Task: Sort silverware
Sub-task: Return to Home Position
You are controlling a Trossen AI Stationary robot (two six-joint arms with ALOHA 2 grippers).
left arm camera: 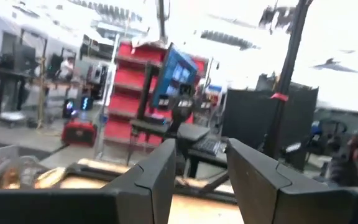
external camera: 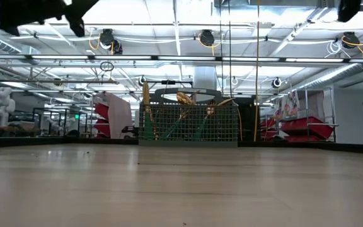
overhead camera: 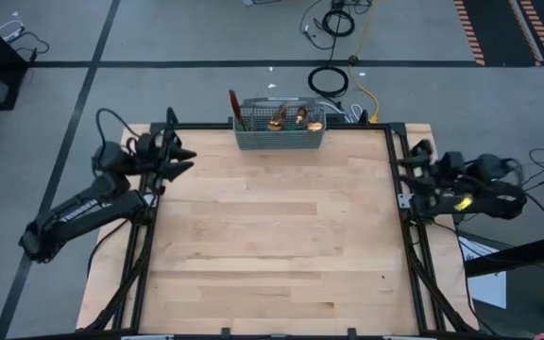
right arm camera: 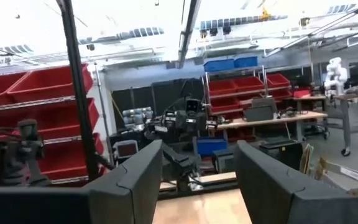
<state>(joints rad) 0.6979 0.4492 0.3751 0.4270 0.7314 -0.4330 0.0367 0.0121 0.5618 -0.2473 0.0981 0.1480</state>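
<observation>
The silverware (overhead camera: 289, 117), gold-coloured heads on slim teal handles, stands upright in a grey wire-mesh basket (overhead camera: 279, 138) at the table's far edge; it also shows in the low view (external camera: 184, 99). My left gripper (overhead camera: 189, 159) hangs open and empty above the table's far left corner; its fingers show in the left wrist view (left arm camera: 201, 180). My right gripper (overhead camera: 403, 177) hangs open and empty above the table's right edge; its fingers show in the right wrist view (right arm camera: 197, 180).
The wooden table top (overhead camera: 272, 246) has a black frame around it. Cables (overhead camera: 333, 80) lie on the floor behind the basket. Red bins and shelves (external camera: 304, 126) stand in the room beyond the table.
</observation>
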